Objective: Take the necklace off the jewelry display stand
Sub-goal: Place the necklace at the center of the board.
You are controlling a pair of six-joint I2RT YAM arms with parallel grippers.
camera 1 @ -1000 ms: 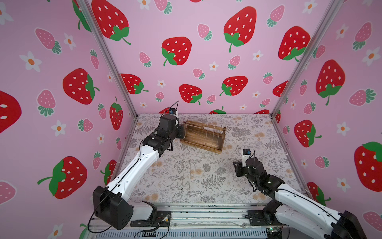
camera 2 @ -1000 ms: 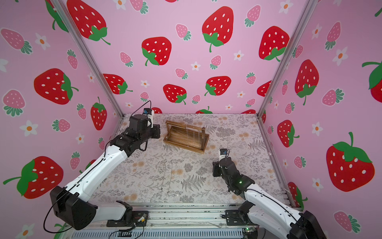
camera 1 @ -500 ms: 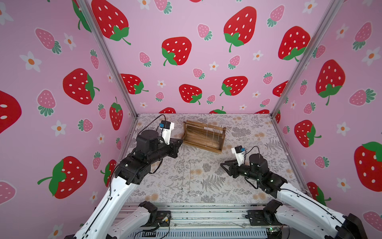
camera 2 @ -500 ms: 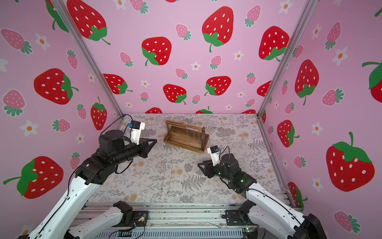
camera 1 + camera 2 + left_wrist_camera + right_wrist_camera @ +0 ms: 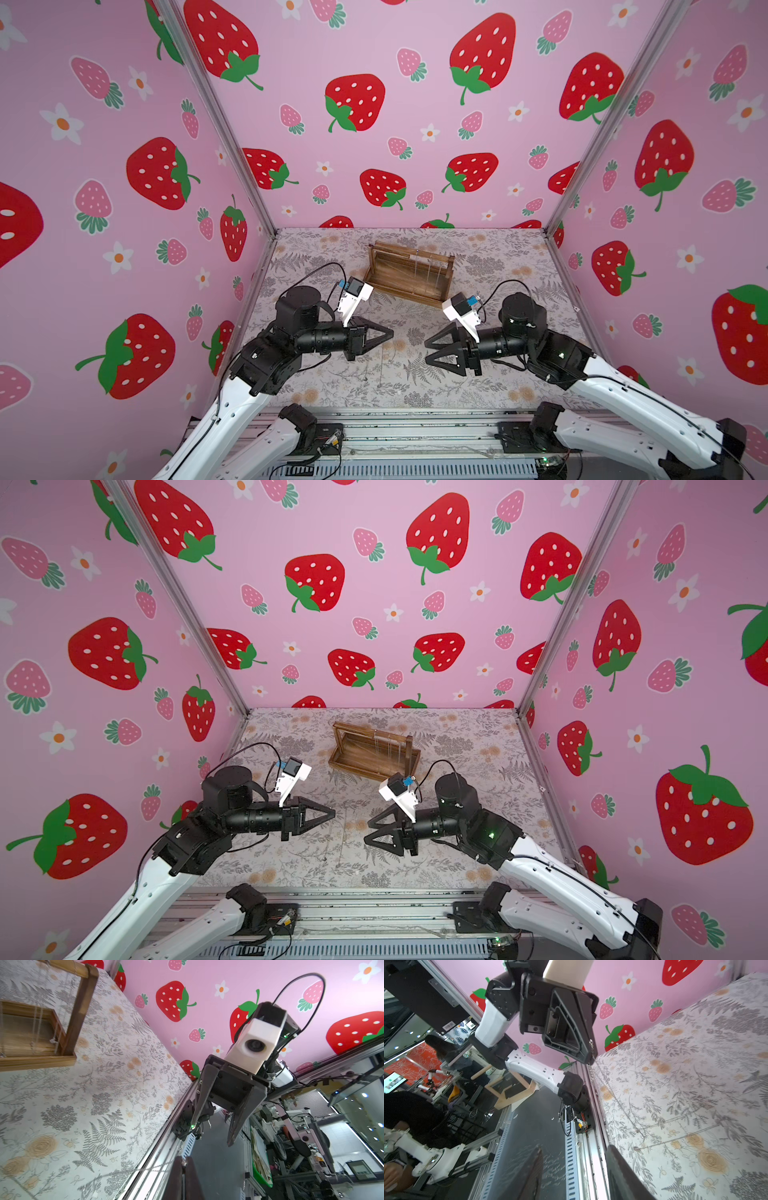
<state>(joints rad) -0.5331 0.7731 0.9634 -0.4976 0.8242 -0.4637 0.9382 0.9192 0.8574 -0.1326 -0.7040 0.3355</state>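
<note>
Other necklaces hang in thin chains from the top bar (image 5: 415,252) of the jewelry display stand (image 5: 409,270), which rests on the surface (image 5: 478,386). Both arms hover on the stand's near side, well apart from it. The left gripper (image 5: 392,332) has its fingers pressed shut, with a thin necklace chain hanging from their tips. The right gripper (image 5: 425,353) has its fingers parted and empty.

Take the parted fingers to the left gripper's tips and grasp the chain they hold. Only the left wrist view shows the stand's chains clearly; in both top views they are faint.

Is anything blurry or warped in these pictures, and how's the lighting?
Both top views: even light, soft shadows, walls splayed by a wide lens, the jewelry display stand small. Left wrist view: its chains fairly sharp, the near left claw blurred.
</note>
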